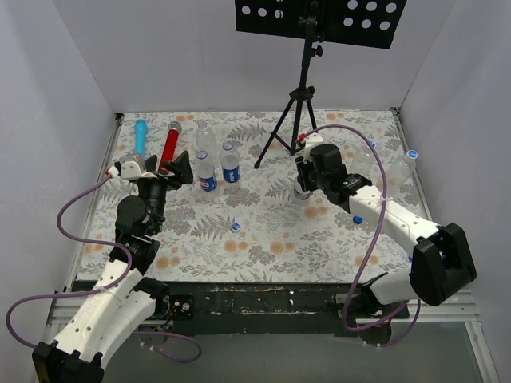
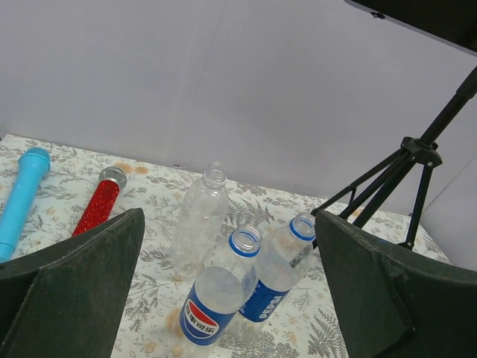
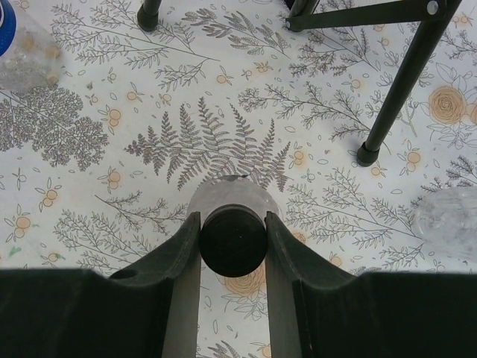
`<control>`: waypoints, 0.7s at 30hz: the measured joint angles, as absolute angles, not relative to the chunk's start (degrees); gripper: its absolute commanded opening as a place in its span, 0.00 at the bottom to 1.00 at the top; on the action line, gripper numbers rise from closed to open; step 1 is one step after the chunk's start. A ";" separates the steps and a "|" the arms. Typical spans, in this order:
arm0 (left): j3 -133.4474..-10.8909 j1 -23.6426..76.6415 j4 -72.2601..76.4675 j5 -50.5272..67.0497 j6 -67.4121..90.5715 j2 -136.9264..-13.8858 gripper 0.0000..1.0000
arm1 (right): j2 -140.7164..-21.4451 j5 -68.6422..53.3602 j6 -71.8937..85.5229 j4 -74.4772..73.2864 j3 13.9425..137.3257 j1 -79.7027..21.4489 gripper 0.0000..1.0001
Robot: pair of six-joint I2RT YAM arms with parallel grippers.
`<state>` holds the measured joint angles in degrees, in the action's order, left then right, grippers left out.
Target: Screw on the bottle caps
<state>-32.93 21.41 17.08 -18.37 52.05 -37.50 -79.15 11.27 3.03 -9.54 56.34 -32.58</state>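
In the right wrist view my right gripper [image 3: 232, 224] is shut on a black bottle cap [image 3: 232, 240] that sits on the neck of a clear bottle [image 3: 232, 195] standing on the floral cloth. From above, this gripper [image 1: 303, 190] is near the tripod's feet. My left gripper [image 2: 229, 220] is wide open and holds nothing. Below and ahead of it stand two Pepsi bottles [image 2: 220, 294] [image 2: 279, 272] and a clear bottle [image 2: 200, 216], all uncapped. A loose blue cap [image 1: 236, 227] lies mid-table. From above, the left gripper [image 1: 182, 171] is just left of the bottles [image 1: 206, 171].
A blue microphone [image 1: 141, 134] and a red microphone [image 1: 169, 144] lie at the back left. A black tripod [image 1: 299, 104] with a music stand rises at the back centre. More clear bottles [image 1: 409, 163] stand at the right. White walls enclose the table.
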 measured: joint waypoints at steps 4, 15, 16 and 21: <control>-32.62 21.41 17.10 -18.85 51.40 -37.50 0.98 | -78.74 11.46 3.07 -8.78 55.59 -32.58 0.47; -32.56 21.41 17.19 -19.62 50.89 -37.50 0.98 | -76.69 11.88 4.23 -10.15 55.16 -32.58 0.78; -32.49 21.41 17.32 -19.81 50.89 -37.47 0.98 | -76.42 12.08 4.34 -10.37 55.16 -32.58 0.80; -31.33 21.41 19.55 -20.75 50.33 -36.75 0.98 | -72.93 15.46 5.91 -12.29 55.33 -32.58 0.86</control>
<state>-31.33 21.41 19.55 -20.75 50.33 -36.75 -72.93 15.46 5.91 -12.29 55.33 -32.58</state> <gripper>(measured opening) 0.981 0.833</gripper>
